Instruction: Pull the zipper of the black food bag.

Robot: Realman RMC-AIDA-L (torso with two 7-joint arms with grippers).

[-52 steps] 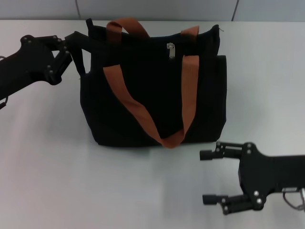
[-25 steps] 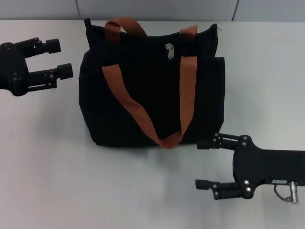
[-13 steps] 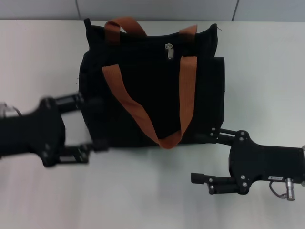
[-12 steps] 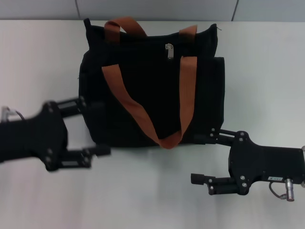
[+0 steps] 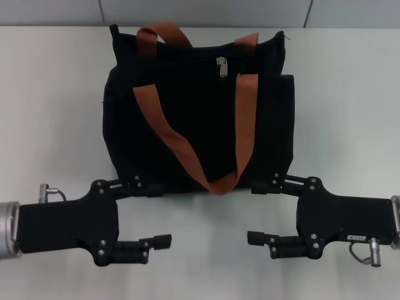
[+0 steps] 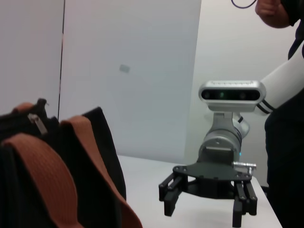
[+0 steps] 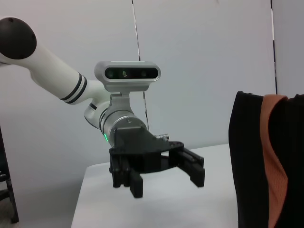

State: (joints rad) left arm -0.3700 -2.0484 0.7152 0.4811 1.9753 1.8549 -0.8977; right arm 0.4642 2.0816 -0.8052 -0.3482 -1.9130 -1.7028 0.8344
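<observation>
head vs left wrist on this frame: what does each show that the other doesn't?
Head view only: the whole black food bag from above on the white table, and the left gripper, open, at the bag's near left corner. The front handle loops down past the bag's near edge.

Left wrist view only: the right arm's wrist camera, a person standing behind it, and the wall.

Both: the bag, its orange-brown handles, the zipper pull on the top edge, untouched, and the right gripper, open, beside the bag.

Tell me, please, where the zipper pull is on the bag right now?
In the head view, the zipper pull hangs near the middle of the black bag's top edge, between the two orange-brown handles, far from both grippers.
</observation>
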